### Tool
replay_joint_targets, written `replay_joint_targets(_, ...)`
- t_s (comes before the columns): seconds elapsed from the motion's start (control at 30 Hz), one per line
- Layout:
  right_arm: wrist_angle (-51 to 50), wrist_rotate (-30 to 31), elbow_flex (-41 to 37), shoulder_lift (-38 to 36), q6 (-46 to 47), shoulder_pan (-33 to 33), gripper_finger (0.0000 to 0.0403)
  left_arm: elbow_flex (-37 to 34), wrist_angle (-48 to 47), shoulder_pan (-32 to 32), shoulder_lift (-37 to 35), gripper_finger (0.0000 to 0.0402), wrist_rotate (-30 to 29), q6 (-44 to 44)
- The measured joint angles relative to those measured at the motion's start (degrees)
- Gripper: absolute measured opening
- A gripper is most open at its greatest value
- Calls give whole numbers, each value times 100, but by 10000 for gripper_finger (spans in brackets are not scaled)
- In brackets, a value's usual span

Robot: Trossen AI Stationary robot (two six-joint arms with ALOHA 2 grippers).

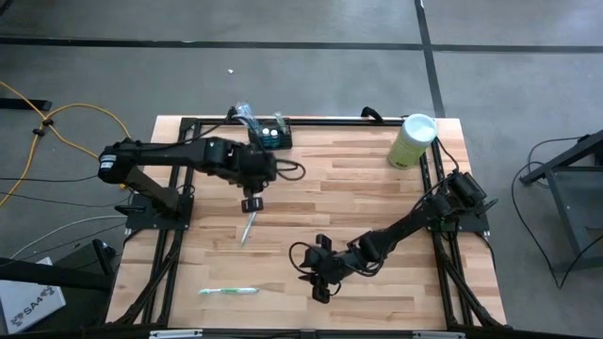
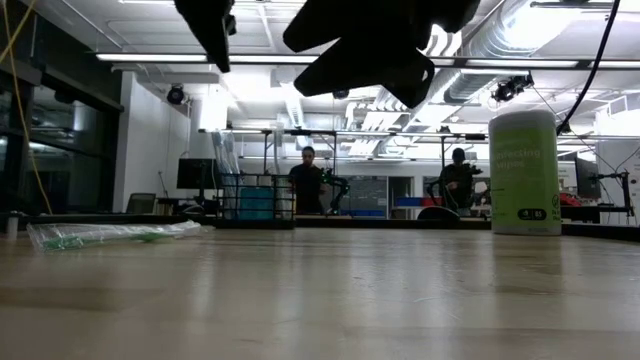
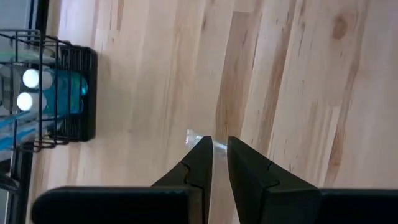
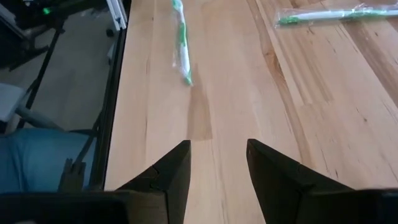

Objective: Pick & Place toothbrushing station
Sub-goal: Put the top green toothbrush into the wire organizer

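Observation:
The black slotted holder [image 1: 270, 136] stands at the table's far edge with blue and clear items in it; it also shows in the left wrist view [image 3: 68, 93] and the low view [image 2: 257, 200]. My left gripper [image 1: 252, 203] is nearly shut just near of the holder, empty and high above a clear-wrapped green toothbrush [image 1: 247, 229]. A second wrapped toothbrush [image 1: 228, 291] lies flat near the front edge. My right gripper [image 1: 320, 282] is open and empty over the near middle of the table. My left gripper holds nothing between its two fingertips, coming from above and pointing down. The toothbrush slants away below the fingers toward the near edge. It rests on the table.
A pale green cylinder with a white lid [image 1: 413, 139] stands at the far right corner. People show in the room beyond the table in the low view. Bare wood lies between the two grippers and across the table's middle.

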Motion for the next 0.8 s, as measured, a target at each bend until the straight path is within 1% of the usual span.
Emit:
replay_joint_targets(0.13,-100,8,0,0,-62,2,148,-233,4,-306,0,41,-298,-591)
replay_joint_targets(0.33,-144,10,0,0,-66,2,148,-675,8,-649,0,41,-1278,-2031)
replay_joint_targets(0.43,-165,-46,0,0,-77,2,148,-874,28,-710,0,41,-1510,-2527)
replay_joint_targets(0.5,-164,-124,0,0,-78,2,148,-1007,27,-699,0,41,-1505,-2814)
replay_joint_targets(0.57,-165,-131,0,0,-79,2,148,-1123,27,-661,0,41,-1383,-3026)
replay_joint_targets(0.67,-165,-131,0,0,-78,2,148,-1289,29,-580,0,41,-844,-3082)
replay_joint_targets(0.73,-163,-131,0,0,-79,8,148,-1367,29,-511,0,41,-570,-2865)
replay_joint_targets(0.8,-163,-131,0,0,-78,12,148,-1386,32,-401,0,41,-422,-2493)
